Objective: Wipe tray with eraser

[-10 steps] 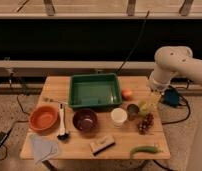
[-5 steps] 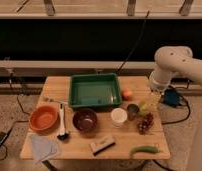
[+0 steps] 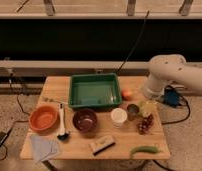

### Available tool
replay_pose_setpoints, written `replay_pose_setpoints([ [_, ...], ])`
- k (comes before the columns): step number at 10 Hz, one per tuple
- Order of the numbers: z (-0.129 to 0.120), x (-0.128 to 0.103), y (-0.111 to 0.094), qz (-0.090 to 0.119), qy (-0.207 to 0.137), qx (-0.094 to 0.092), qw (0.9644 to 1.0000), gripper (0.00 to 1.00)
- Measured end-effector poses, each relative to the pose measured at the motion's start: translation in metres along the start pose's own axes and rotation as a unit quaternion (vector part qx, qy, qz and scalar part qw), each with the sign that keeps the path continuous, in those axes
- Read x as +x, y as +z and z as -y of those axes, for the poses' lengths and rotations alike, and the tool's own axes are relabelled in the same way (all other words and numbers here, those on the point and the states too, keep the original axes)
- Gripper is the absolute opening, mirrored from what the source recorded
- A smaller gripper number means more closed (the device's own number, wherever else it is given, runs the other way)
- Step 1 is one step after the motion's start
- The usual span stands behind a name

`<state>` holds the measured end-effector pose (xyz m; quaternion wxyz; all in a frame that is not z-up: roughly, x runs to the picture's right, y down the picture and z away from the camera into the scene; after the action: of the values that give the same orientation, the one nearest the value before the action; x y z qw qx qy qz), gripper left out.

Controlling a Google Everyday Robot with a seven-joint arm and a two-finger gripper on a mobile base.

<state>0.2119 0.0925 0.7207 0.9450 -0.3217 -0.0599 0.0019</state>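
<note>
- The gripper [image 3: 146, 107] hangs well above the right edge of the wooden table [image 3: 54, 90], about midway along that edge. Its fingers are spread wide and nothing shows between them.
- The white arm [image 3: 169, 72] carrying it bends in from beyond the right side of the table.
- Just left of the gripper stands a small dark cup [image 3: 132, 109]. A cluster of dark red grapes [image 3: 145, 123] lies just in front of the gripper, toward the front right corner.
- A white cup [image 3: 118, 116] stands beside the dark cup, on its left and slightly nearer the front edge.
- An orange fruit [image 3: 127, 94] lies behind the dark cup, close to the tray's right wall.
- The tray [image 3: 95, 91] is green and rectangular. It sits at the middle of the table's back edge, with nothing visible inside it.
- A dark maroon bowl [image 3: 85, 120] stands just in front of the tray's front left corner.
- The eraser [image 3: 102, 144] lies flat and slightly askew near the middle of the front edge, tan top up. It is well apart from both the gripper and the tray.
- A long green vegetable [image 3: 145, 149] lies at the front right corner.
- A white-handled brush [image 3: 62, 120] lies between the maroon bowl and an orange bowl [image 3: 43, 118], which stands by the left edge.
- A grey-blue cloth [image 3: 44, 147] lies at the front left corner.
</note>
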Motion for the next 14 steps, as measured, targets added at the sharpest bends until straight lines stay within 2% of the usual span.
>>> replay_pose_setpoints([
  [2,-0.021,-0.05,0.011,0.013,-0.054,-0.004,0.9985,0.8],
  [4,-0.037,-0.085,0.021,0.026,-0.094,-0.013,0.9952,0.8],
  [5,-0.047,-0.107,0.029,0.033,-0.119,-0.023,0.992,0.8],
  [7,-0.069,-0.132,0.043,0.041,-0.157,-0.042,0.9858,0.8],
  [9,-0.094,-0.144,0.063,0.042,-0.19,-0.065,0.9788,0.8],
  [11,-0.106,-0.147,0.075,0.038,-0.208,-0.071,0.9748,0.8],
  [14,-0.11,-0.138,0.103,0.036,-0.21,-0.068,0.9748,0.8],
])
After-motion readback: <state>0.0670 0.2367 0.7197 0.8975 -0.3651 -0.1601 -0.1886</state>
